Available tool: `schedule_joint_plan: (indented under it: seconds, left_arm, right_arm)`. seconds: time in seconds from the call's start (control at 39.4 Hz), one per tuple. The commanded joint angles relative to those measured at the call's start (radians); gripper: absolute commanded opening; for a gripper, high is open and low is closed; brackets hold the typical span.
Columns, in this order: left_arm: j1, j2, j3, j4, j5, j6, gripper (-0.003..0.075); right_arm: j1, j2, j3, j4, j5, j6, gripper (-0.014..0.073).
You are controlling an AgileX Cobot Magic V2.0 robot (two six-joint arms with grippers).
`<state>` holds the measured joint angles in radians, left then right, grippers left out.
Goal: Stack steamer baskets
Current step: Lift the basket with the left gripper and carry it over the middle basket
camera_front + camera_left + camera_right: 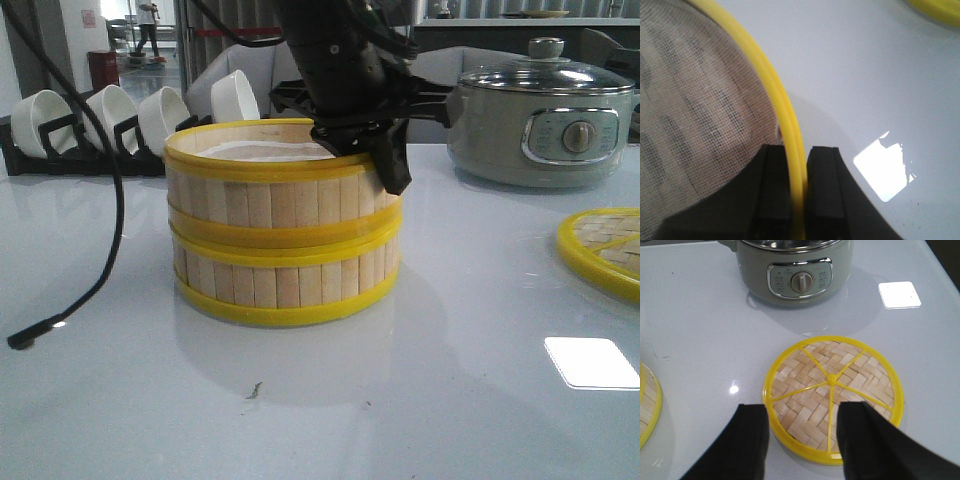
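The 2 round bamboo-slat steamer baskets (285,225) with yellow rims stand stacked mid-desk. The left gripper (799,187) seems clamped on the top basket's rim. The right gripper (802,440) hangs with fingers apart over the flat woven yellow-rimmed lid (832,395) near the desk's right edge.

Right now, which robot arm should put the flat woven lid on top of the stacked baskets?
Probably the right. The right gripper hangs open over the flat woven bamboo lid with yellow rim, while the left gripper pinches the top steamer basket's yellow rim.

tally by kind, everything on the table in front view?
Steamer baskets: 2, upper basket stacked on lower basket
Woven lid: 1
Electric pot: 1
White bowls in the rack: 4
Total: 8
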<state>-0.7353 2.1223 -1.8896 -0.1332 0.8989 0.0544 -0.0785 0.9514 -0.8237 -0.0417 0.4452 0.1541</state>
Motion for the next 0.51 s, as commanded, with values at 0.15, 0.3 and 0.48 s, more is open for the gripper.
schedule_joint_plan:
  seconds: [0.15, 0.3, 0.48]
  left_arm:
    - [-0.027, -0.044, -0.039, -0.025, -0.056, 0.009, 0.0085]
    - [-0.023, -0.044, -0.039, -0.020, -0.048, 0.009, 0.0085]
    - [-0.023, -0.044, -0.039, 0.004, -0.041, 0.005, 0.0085]
  right_arm:
    - [-0.003, -0.009, -0.038, -0.013, -0.078, -0.008, 0.0423]
    - [-0.003, -0.009, -0.038, -0.013, -0.073, -0.008, 0.0423]
    - [-0.003, -0.009, -0.038, -0.013, -0.071, -0.008, 0.0423]
